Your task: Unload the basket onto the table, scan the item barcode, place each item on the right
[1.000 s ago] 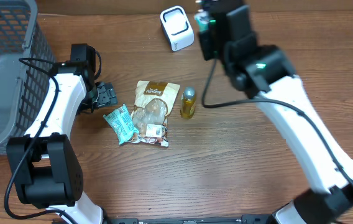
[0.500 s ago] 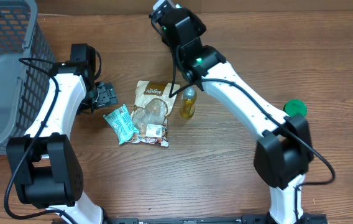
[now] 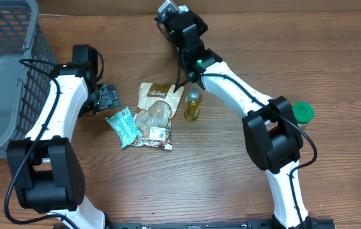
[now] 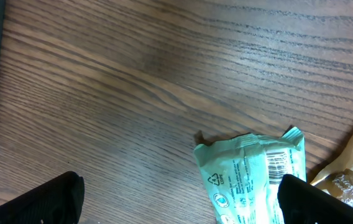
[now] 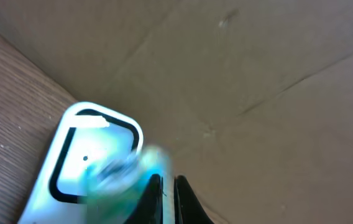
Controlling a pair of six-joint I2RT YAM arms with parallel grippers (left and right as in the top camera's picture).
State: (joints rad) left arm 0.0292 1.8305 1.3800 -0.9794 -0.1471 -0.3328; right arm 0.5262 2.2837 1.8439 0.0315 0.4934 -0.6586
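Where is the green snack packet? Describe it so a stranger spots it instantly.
From the grey wire basket on the left of the table, move right past the left gripper. The green snack packet lies flat beside the large tan pouch. It is mint-green and smaller than the pouch; the yellow bottle sits on the pouch's other side.
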